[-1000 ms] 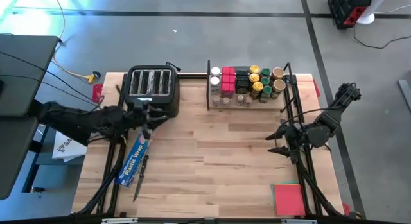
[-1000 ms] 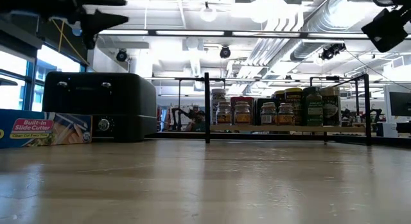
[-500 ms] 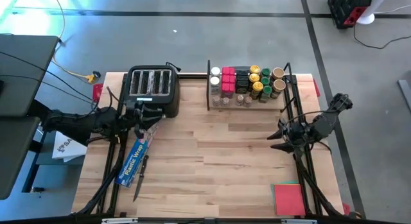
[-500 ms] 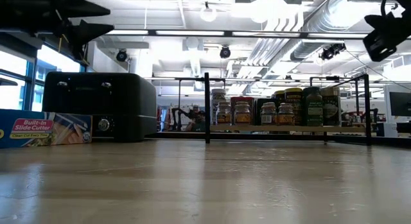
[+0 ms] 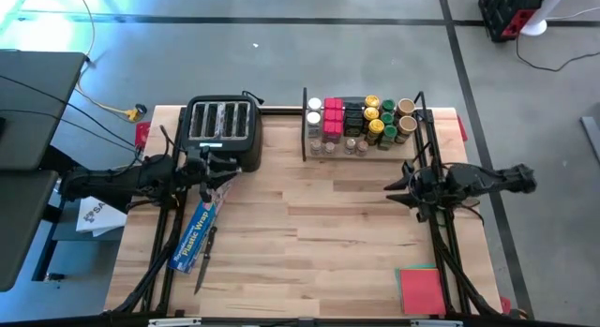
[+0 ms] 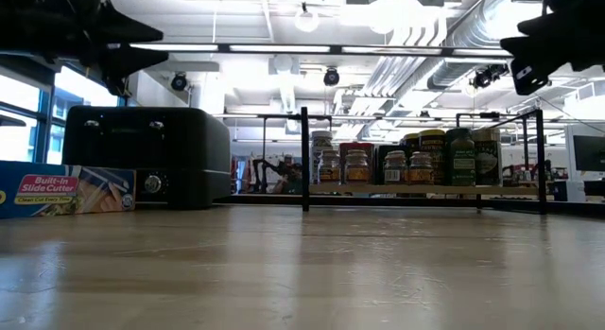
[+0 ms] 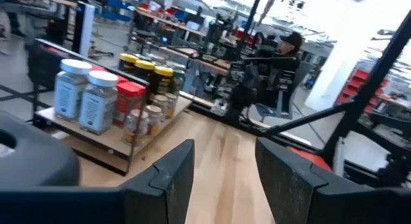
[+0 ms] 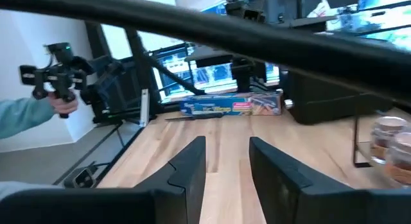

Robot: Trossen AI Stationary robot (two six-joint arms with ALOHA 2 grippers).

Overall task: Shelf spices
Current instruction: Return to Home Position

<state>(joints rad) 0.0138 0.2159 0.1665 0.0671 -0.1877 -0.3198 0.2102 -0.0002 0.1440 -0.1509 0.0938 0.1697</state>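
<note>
The spices (image 5: 361, 121) stand on their bases in rows on the shelf (image 5: 419, 130), at the table's far edge, right of the middle. The low view shows the jars (image 6: 416, 160) on the board (image 6: 425, 190). My left gripper (image 5: 232, 168) hovers level and open above the table's left part, near the toaster, with nothing between its fingers (image 7: 168, 179). My right gripper (image 5: 388, 189) hovers level above the table's right part, on the near side of the shelf. It points toward the table's left and is open, with its fingers (image 8: 189, 169) apart around nothing.
A black toaster (image 5: 222, 126) stands at the far left. A long blue plastic-wrap box (image 5: 197, 235) lies slantwise near the left edge. A flat red pad (image 5: 422, 289) lies at the near right corner. Bare wood spreads across the middle. A person's hand (image 8: 61, 102) shows beyond the table.
My right arm has swung round so that the gripper points toward the table's left; it has stayed at about the same height and its fingers have drawn closer together. My left gripper has sunk a little near the toaster. The spices have not moved.
</note>
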